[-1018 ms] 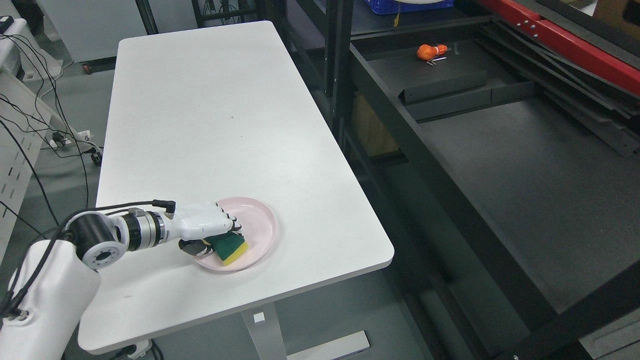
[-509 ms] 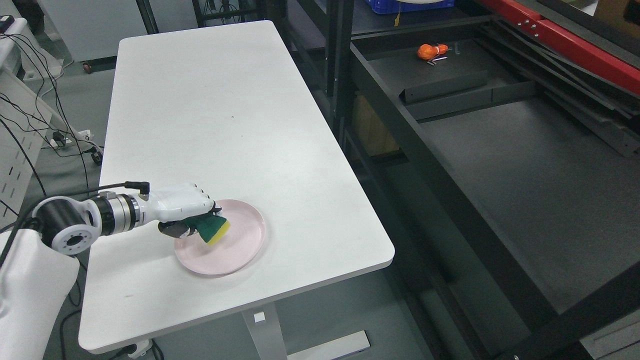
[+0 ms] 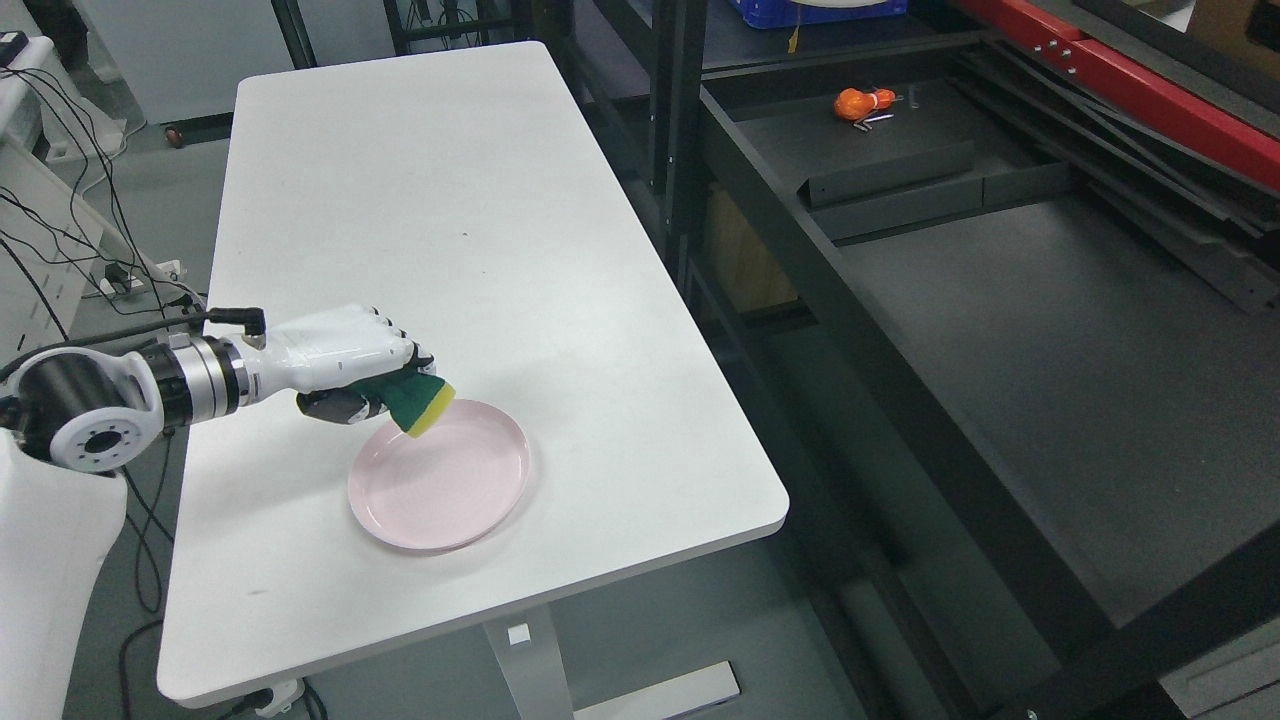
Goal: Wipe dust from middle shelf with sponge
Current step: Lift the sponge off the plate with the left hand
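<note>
**Sponge up in my left hand**

I see the green-and-yellow rectangular sponge (image 3: pixel 420 404) clamped in my white left hand (image 3: pixel 345 362), fingers curled tight around it. Just below sits the round pink plate (image 3: pixel 440 487) on the white table (image 3: pixel 430 200); the dark shelf (image 3: pixel 1050 330) lies far right.

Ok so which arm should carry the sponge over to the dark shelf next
Left. The left robot hand already grips the sponge, lifted above the pink plate. The shelf lies to the right across the white table, and no right arm is in view.
</note>
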Tool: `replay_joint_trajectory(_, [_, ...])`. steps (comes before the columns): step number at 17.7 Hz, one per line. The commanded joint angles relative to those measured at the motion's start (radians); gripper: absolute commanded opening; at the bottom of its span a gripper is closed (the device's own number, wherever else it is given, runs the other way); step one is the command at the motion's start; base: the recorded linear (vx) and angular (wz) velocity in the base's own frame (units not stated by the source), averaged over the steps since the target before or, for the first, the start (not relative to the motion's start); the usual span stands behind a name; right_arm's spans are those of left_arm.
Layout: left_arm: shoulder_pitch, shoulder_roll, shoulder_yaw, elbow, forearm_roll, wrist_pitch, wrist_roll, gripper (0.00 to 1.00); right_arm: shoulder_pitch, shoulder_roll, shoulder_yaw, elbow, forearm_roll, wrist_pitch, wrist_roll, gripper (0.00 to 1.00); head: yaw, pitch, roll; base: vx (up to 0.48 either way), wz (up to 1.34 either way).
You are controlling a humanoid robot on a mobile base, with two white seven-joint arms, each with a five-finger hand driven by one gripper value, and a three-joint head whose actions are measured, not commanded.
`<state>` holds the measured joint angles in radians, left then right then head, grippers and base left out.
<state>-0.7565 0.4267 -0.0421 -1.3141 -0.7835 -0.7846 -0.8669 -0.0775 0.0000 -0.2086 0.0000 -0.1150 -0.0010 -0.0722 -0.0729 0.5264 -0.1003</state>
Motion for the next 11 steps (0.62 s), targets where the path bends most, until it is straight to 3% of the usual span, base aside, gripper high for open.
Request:
replay_joint_trajectory(1, [-0.046,-0.040,0.080,-0.080,0.021,-0.001,0.003,0.11,-0.001,-0.017,0.000,-0.017,0.000,0.073,0.000,1.00,0.0000,0.000,0.000,0.000,0.00])
replay_joint_trajectory(5, [-0.038,-0.104,0.128,-0.079,0.020,-0.001,0.019,0.11,0.001,-0.017,0.000,-0.017,0.000,0.072,0.000,1.00,0.0000,0.000,0.000,-0.040,-0.01])
replay_joint_trajectory(11, [-0.043,-0.121,0.183,-0.076,0.013,-0.001,0.029,0.06,-0.001,-0.017,0.000,-0.017,0.000,0.073,0.000,1.00,0.0000,0.000,0.000,-0.149,-0.14])
